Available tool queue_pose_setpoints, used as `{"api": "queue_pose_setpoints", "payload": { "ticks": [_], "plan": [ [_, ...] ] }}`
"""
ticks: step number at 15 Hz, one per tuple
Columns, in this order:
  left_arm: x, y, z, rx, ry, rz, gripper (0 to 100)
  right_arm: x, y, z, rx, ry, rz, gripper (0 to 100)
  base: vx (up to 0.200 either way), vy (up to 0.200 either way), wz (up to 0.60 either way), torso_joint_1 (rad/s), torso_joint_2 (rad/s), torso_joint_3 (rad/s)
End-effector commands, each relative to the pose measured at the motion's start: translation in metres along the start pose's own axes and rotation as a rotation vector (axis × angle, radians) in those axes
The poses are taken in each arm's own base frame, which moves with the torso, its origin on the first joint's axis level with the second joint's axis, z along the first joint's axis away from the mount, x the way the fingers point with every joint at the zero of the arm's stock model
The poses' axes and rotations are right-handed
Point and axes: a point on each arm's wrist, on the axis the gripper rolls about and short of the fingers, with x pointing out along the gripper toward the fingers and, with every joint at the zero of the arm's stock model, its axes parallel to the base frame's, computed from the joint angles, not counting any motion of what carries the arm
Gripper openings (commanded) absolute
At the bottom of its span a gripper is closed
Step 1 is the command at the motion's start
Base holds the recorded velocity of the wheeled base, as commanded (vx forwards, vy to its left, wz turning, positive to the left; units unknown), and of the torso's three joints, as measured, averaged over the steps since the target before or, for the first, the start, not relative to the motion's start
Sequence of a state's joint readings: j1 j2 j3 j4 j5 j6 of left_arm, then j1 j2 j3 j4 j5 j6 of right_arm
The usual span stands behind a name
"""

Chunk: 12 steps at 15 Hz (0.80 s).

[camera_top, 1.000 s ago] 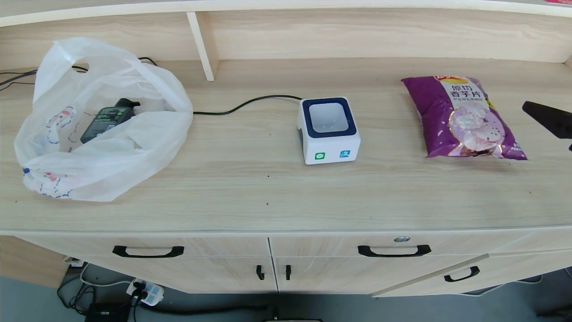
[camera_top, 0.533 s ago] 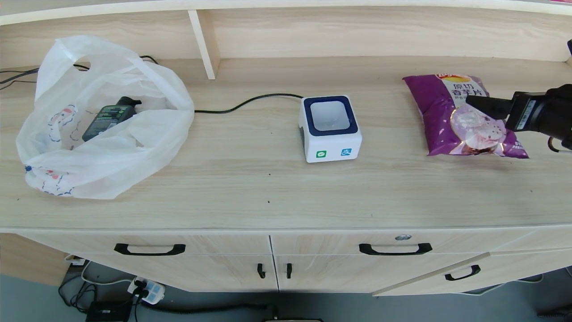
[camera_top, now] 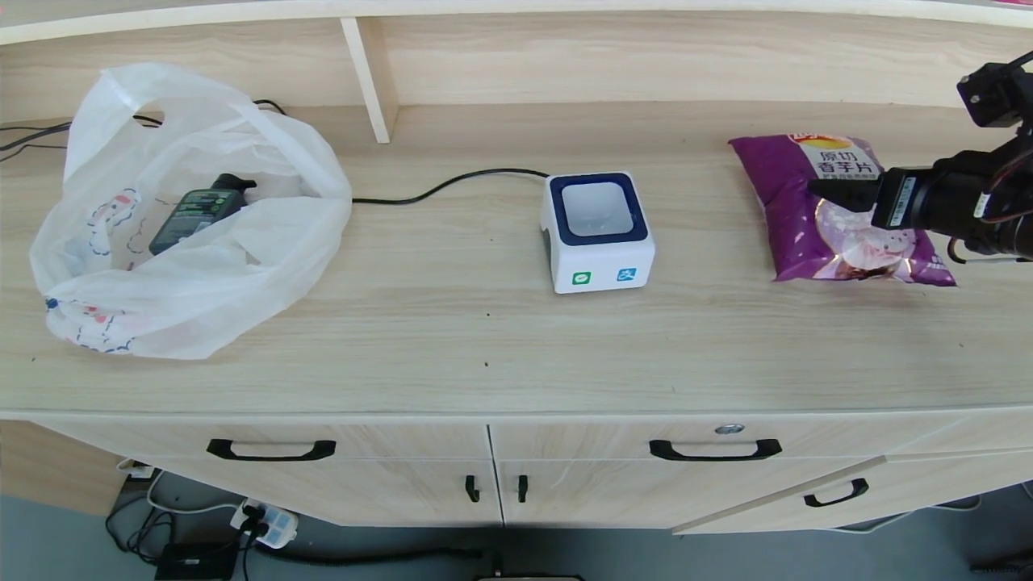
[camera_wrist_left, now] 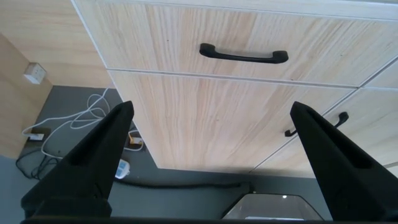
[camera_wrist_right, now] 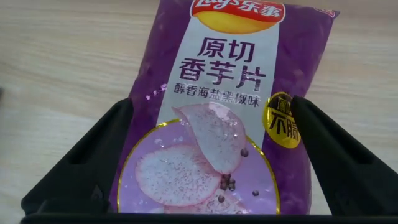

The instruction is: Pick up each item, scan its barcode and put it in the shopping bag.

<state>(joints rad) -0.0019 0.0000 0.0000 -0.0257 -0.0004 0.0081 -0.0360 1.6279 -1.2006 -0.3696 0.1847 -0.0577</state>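
Now one chip bag point(camera_top: 787, 226) under splayed right gripper point(camera_wrist_right: 212, 106); left gripper point(camera_wrist_left: 211, 109) splayed, empty.

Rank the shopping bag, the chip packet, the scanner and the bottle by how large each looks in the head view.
1. shopping bag
2. chip packet
3. scanner
4. bottle, lying inside the bag, which hides part of it

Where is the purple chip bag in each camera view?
Head view: chip bag lies at right on the countertop, right gripper over it.
Right wrist view: chip bag sits centre, between the open fingers.
Left wrist view: faces cabinet drawers instead.
Shared landmark: the right gripper.
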Motion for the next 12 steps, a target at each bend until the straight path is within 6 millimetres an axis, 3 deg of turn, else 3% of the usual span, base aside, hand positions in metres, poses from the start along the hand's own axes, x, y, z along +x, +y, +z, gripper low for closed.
{"api": "queue_pose_setpoints", "payload": {
  "ticks": [1,10,12],
  "plan": [
    [0.000,0.000,0.000,-0.002,0.001,0.001,100,0.005,-0.001,-0.003,0.002,0.014,0.002,100,0.000,0.000,0.00,0.000,0.00,0.000],
    [0.000,0.000,0.000,-0.002,0.000,0.001,100,0.040,-0.005,-0.003,0.002,0.004,0.026,100,0.000,0.000,0.00,0.000,0.00,0.000],
    [0.000,0.000,0.000,-0.002,0.000,0.001,100,0.047,-0.005,-0.014,0.008,0.035,0.027,100,0.000,0.000,0.00,0.000,0.00,0.000]
  ]
}}
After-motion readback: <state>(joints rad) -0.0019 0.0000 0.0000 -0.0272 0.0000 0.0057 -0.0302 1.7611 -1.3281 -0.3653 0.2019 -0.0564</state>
